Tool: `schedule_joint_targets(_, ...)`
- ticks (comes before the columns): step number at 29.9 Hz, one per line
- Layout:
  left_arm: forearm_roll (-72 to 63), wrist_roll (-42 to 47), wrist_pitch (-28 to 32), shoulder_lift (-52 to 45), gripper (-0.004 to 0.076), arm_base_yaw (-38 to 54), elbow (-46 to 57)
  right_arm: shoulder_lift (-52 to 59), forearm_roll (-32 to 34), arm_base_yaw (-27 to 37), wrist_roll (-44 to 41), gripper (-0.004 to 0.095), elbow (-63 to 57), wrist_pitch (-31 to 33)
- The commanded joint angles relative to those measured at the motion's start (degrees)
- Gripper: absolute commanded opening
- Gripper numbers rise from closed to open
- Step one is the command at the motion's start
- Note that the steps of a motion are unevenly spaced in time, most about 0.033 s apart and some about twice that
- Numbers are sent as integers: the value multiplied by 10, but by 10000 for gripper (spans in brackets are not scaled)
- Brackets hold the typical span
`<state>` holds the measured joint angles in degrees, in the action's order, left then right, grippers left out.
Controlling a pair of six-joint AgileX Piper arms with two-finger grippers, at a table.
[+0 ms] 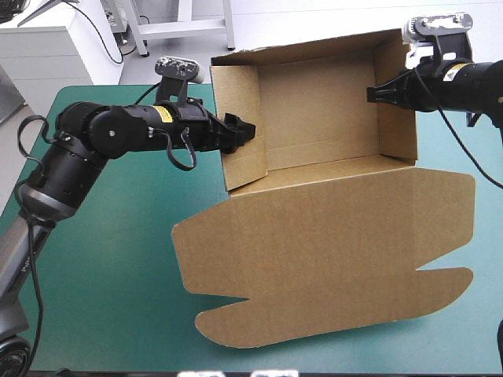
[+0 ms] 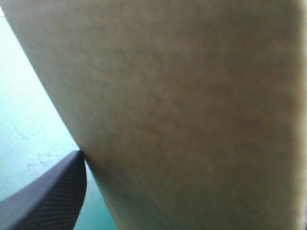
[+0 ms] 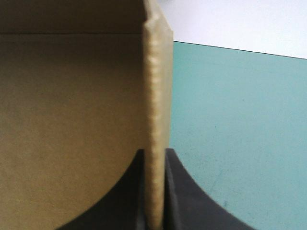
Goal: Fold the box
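The brown box (image 1: 314, 110) is held in the air over the table's far side with its back and side walls raised. Its lid (image 1: 330, 251) stretches out toward the front. My left gripper (image 1: 245, 132) is at the box's left wall, open. In the left wrist view that wall (image 2: 192, 105) fills the picture. One black finger (image 2: 48, 196) touches the wall's outer face; the other finger is hidden behind the board. My right gripper (image 1: 373, 94) is shut on the top edge of the right wall (image 3: 156, 86), one finger inside the box and one outside (image 3: 154, 153).
The teal-green cover (image 1: 110, 267) lies bare to the left of the lid and along the front edge. The lid's curved flaps reach close to the front and right edges. The box's back reaches past the table's far edge (image 3: 230, 48) in the high view.
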<state>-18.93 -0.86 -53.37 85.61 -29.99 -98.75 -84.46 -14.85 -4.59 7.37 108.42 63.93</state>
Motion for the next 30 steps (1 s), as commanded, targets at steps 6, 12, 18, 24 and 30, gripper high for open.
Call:
schedule_joint_targets(6, 58, 58, 73, -1, 546, -28, -45, -8, -52, -2, -23, -13, 15, -12)
schedule_joint_targets(12, 135, 71, 32, 8, 487, -28, -52, -36, 10, -59, -60, -13, 15, -18)
schedule_joint_targets(18, 180, 74, -13, 33, 461, -26, -52, -66, 21, -107, -84, -13, 15, -18)
schedule_joint_targets(24, 213, 91, -55, 63, 370, -26, -52, -88, 47, -136, -106, -14, 15, -19)
schedule_joint_targets(30, 207, 91, -47, 72, 99, -26, -52, -98, 46, -140, -110, -15, 15, -17)
